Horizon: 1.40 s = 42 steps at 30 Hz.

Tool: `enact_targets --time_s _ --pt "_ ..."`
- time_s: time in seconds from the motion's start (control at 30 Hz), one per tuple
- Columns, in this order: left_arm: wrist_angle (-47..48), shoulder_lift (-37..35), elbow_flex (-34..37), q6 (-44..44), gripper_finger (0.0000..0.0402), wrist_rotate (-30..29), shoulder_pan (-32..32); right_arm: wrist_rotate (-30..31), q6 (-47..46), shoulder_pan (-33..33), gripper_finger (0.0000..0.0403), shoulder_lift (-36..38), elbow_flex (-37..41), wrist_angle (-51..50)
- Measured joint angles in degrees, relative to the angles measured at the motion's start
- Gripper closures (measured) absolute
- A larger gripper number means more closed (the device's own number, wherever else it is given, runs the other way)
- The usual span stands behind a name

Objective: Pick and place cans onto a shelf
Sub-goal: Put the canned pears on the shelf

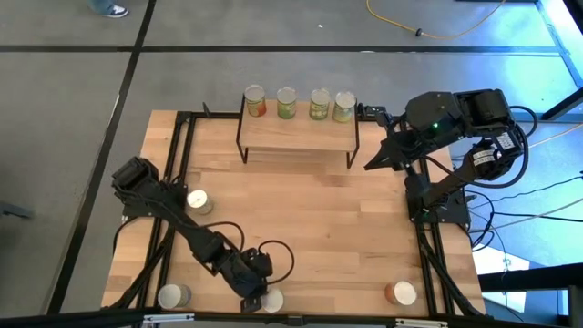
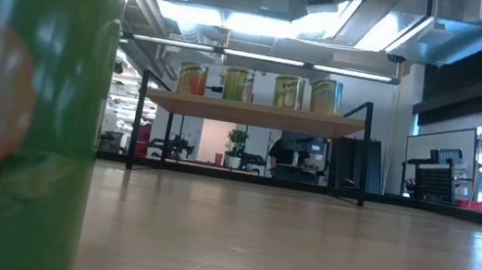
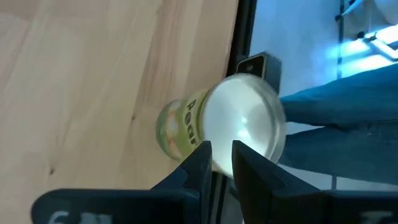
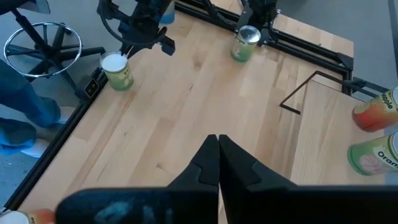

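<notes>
Four cans stand in a row along the back edge of the shelf, and four more sit on the table: one near the left edge, two at the front edge and one at the front right. Left gripper hangs over the second front-edge can, its fingers a little apart above the silvery top, not gripping it. Right gripper hovers beside the shelf's right end, fingers pressed together and holding nothing.
</notes>
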<state>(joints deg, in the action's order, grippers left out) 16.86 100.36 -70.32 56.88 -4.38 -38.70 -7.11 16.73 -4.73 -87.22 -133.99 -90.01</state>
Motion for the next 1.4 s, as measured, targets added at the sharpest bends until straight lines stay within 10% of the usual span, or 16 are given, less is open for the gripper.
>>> enact_targets --time_s 1.4 --pt "1.18 2.51 -0.02 3.06 0.0398 -2.54 0.98 0.0 -0.18 0.0 0.0402 0.0 0.01 -0.01"
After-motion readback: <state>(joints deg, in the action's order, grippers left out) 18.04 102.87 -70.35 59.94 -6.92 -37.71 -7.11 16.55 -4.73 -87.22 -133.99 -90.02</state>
